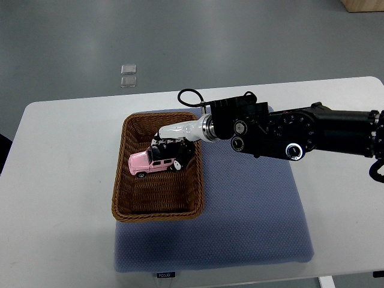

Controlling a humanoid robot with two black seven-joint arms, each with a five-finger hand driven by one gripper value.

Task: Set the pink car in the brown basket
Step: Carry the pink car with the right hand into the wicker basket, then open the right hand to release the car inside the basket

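A white, round-cornered surface [54, 180] stands on a grey floor and carries a blue-grey textured mat [252, 222]. The small pink toy car with dark windows and black wheels [150, 163] lies inside the brown woven wicker basket [123, 180], in its upper half, nose toward the basket's left wall. Whether its wheels touch the basket floor cannot be told. The right hand [171, 147], black-fingered on a white wrist, reaches in over the basket's right rim; its fingers are curled over the car's roof and rear, apparently holding it. The black right arm [300, 135] enters from the right edge. The left arm is not in view.

The car appears rigid and light, probably die-cast or hard plastic, with smooth, somewhat slippery paint; its free wheels may let it roll on the uneven weave. A hold across the roof and sides, as shown, looks the most secure. The basket sits partly on the mat. Two small clear squares [128, 74] lie on the floor beyond the surface.
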